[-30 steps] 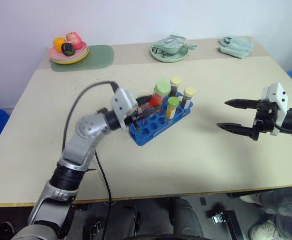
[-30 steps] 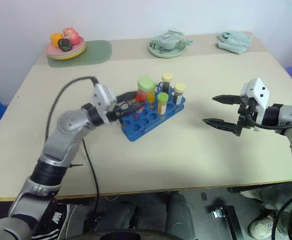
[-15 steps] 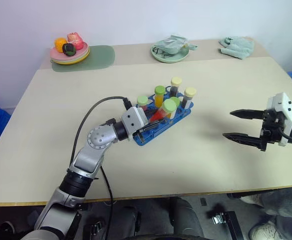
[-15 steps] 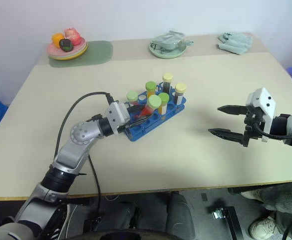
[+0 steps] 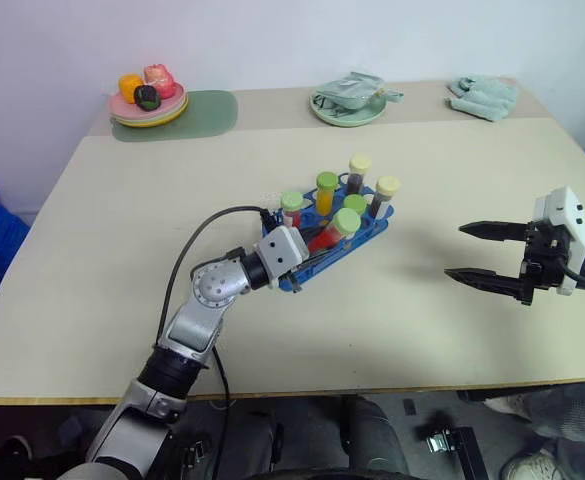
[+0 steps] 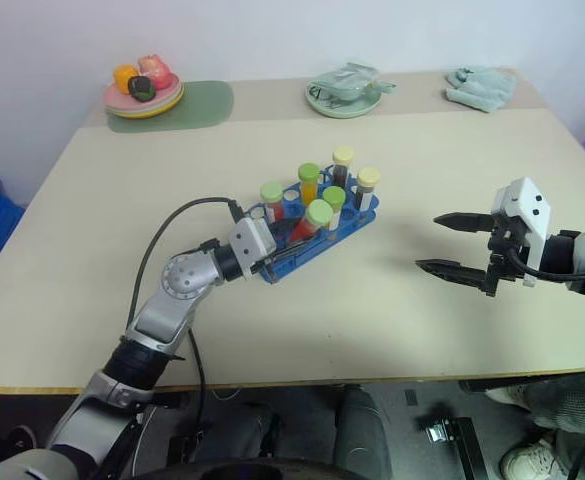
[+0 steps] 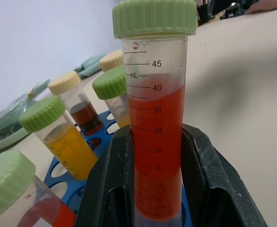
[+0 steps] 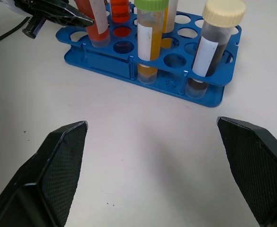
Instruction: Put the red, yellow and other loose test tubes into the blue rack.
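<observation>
The left end effector [image 7: 157, 189] is closed around the red test tube [image 7: 155, 137], lowering it into the blue rack [image 5: 367, 232]. Next it must release. The right end effector [image 5: 484, 255] waits open.

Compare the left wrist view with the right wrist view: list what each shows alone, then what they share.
Left wrist view alone: the left hand shut on the red tube, its printed scale readable, with liquid up to just below the 40 mark, and its green cap.

Right wrist view alone: the open right hand hovering over bare table, apart from the rack; white labels on the tubes; the rack's full near edge.

Both: the blue rack, the red tube in the left hand's grip, a yellow tube and a brown tube with cream cap standing in holes.
</observation>
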Controlling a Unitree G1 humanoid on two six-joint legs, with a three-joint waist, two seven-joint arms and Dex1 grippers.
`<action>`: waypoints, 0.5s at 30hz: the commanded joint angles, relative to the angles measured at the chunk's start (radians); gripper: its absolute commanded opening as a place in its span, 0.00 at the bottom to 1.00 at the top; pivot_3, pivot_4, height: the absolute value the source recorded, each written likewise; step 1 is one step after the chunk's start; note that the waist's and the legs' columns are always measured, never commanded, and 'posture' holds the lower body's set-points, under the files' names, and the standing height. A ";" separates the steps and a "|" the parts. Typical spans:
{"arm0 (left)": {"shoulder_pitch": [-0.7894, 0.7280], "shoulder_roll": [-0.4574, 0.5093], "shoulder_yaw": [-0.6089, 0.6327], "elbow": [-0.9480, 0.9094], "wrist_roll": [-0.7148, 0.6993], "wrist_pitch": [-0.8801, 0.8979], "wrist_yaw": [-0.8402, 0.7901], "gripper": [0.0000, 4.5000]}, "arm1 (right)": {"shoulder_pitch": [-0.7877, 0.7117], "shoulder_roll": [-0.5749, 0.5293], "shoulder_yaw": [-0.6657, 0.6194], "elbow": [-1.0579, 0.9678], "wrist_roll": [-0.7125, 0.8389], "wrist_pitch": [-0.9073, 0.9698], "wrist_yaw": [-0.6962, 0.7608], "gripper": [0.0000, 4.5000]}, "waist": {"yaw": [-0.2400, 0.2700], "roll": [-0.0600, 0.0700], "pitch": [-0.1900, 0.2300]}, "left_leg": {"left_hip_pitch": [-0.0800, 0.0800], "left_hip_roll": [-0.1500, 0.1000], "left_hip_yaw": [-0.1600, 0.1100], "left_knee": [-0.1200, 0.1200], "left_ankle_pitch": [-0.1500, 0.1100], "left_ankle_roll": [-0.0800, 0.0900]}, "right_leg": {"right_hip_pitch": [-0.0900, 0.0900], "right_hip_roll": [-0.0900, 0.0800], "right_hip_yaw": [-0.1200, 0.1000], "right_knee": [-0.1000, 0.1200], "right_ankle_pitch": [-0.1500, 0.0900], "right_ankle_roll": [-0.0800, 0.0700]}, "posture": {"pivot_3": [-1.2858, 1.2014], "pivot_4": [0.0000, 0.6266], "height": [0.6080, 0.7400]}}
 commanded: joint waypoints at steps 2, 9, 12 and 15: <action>0.019 -0.003 0.004 -0.013 0.006 -0.001 0.017 0.17 | -0.005 -0.019 -0.039 -0.020 0.003 -0.015 -0.002 1.00 | -0.001 0.000 0.000 | 0.000 0.000 0.000 0.000 0.000 0.000 | 0.000 0.000 0.000 0.000 0.000 0.000 | 0.52 0.24 1.00; 0.038 -0.042 0.021 -0.013 -0.059 0.047 0.013 0.17 | -0.014 -0.018 -0.035 -0.021 0.002 -0.019 -0.009 1.00 | 0.000 0.000 0.000 | 0.001 0.000 0.000 0.000 0.000 0.000 | 0.001 0.000 0.000 0.000 0.000 0.000 | 0.52 0.24 1.00; 0.038 -0.050 0.038 -0.005 -0.086 0.073 0.010 0.17 | -0.014 -0.020 -0.036 -0.020 0.001 -0.022 -0.010 1.00 | 0.000 0.000 0.000 | 0.001 0.000 0.000 0.000 0.000 0.000 | 0.001 0.000 0.000 0.000 0.000 0.000 | 0.52 0.24 1.00; 0.041 -0.058 0.047 0.010 -0.096 0.079 0.014 0.17 | -0.018 -0.022 -0.035 -0.015 -0.002 -0.027 -0.010 1.00 | 0.000 0.000 0.000 | 0.001 0.000 0.000 0.000 0.000 0.000 | 0.001 0.000 0.000 0.000 0.000 0.000 | 0.52 0.24 1.00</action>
